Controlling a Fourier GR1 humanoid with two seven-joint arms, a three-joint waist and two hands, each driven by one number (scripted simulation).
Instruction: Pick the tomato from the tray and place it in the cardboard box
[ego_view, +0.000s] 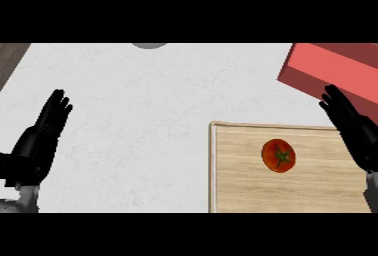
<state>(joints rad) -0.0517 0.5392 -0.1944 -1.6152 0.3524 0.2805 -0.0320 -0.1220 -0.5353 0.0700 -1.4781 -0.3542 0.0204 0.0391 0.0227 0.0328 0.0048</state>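
Note:
A red tomato (278, 155) with a green stem star lies on a light wooden tray (244, 190) at the lower right. A red box (332, 70) sits at the upper right, partly cut off by the view's edge. My right hand (353, 129) stands open with straight fingers pointing up, right of the tomato and apart from it, overlapping the box's lower edge. At the left edge my left hand (40, 137) rests open, fingers up, far from the tray.
The white counter top (148, 110) spreads across the middle. A grey round object (150, 45) peeks in at the top edge. A brown strip (11, 57) shows at the upper left corner.

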